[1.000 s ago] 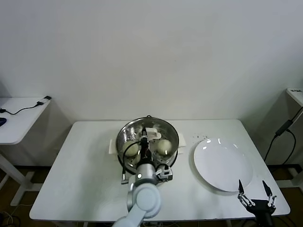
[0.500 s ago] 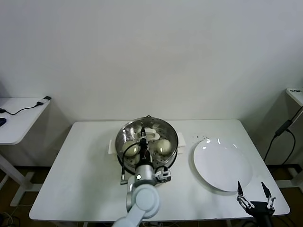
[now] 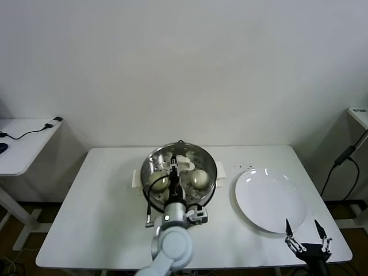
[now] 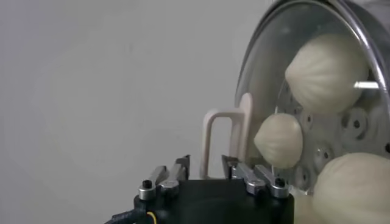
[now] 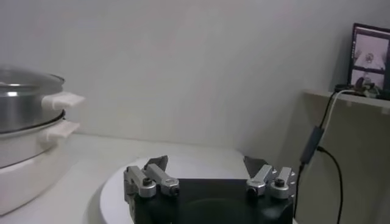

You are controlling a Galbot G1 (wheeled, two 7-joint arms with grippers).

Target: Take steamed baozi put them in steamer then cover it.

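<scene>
On the white table (image 3: 103, 218) by a plain wall, the cover (image 3: 179, 167) sits on the steamer (image 3: 148, 190); left gripper (image 4: 205, 168) fingers apparently flank its handle (image 4: 226, 141) without touching. Right gripper (image 3: 305, 237) spreads wide beside the plate (image 3: 270, 198).

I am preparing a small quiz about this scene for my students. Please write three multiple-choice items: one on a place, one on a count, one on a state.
1. Where does the white plate lie?
A. on the robot's right of the steamer
B. on the robot's left of the steamer
C. on top of the steamer

2. How many baozi show through the cover in the left wrist view?
A. none
B. one
C. three

3. How is the right gripper?
A. shut on a baozi
B. open, holding nothing
C. shut on the plate

Answers:
1. A, the head view shows the plate right of the steamer.
2. C, three buns appear behind the glass.
3. B, its fingers stand apart near the table's front edge.
</scene>
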